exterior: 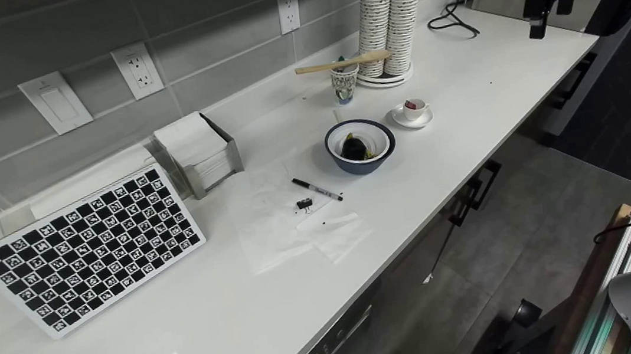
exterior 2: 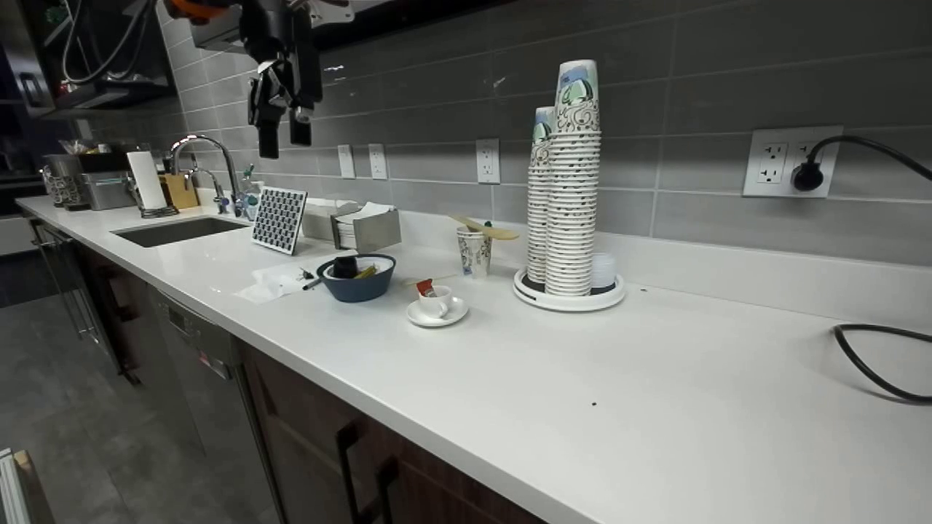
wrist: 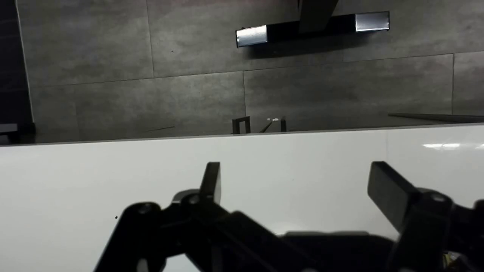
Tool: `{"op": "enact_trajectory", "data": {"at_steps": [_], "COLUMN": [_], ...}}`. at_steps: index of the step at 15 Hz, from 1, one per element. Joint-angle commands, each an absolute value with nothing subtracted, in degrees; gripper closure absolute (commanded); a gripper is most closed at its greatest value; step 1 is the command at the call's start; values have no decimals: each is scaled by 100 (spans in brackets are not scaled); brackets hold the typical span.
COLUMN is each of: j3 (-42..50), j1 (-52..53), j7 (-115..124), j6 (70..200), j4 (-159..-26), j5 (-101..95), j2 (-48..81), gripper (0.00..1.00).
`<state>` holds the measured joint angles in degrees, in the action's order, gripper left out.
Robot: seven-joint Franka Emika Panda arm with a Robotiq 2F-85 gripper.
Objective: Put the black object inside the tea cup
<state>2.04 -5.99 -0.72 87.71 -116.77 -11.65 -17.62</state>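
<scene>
Left to right in an exterior view. Landmark: the deep-blue round bowl with white inside (exterior: pixel 363 167), material unclear from my end.

Far left of the bowl: black-and-white checkered flat board (exterior: pixel 91 250).

Left of the bowl, near it, on or beside thin white paper sheets (exterior: pixel 280 228): small black clip-like piece (exterior: pixel 305 203), then a slim grey-and-black pen-shaped marker (exterior: pixel 317 190), likely plastic. I take the marker for the task's black object, going by its shape. It lies flat, apart from the bowl. I judge it light, stiff, smooth, apt to roll; hardly fragile. I'd pinch it across mid-barrel, low, but not so low that paper comes up too.

Inside the bowl: a black lump (exterior: pixel 354 150), unidentified.

Right of the bowl, near: small white round tea cup (exterior: pixel 418 110), probably ceramic, on a white saucer (exterior: pixel 411 123), red packet (exterior: pixel 410 105) in it.

Farthest right of the bowl, raised: my black two-fingered gripper (exterior: pixel 552 19). Wrist view shows its fingers (wrist: pixel 387 196) spread wide, nothing between.
</scene>
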Motion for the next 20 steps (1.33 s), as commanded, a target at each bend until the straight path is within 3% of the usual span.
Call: {"op": "enact_trajectory", "data": {"at_steps": [1,8,16,20], "j3": [270,192,-298,-358], "j1": [-520,-355,286,324], "j7": [-55,-396,-1854,-2046], "j6": [8757,9223,9428,9526], "j4": [-11666,-11342,-9077,-9232], "j5": [-1180,-1279,-1239,-1212], "j2": [-1758,-1399,630,620], "gripper": [0,0,0,0]}}
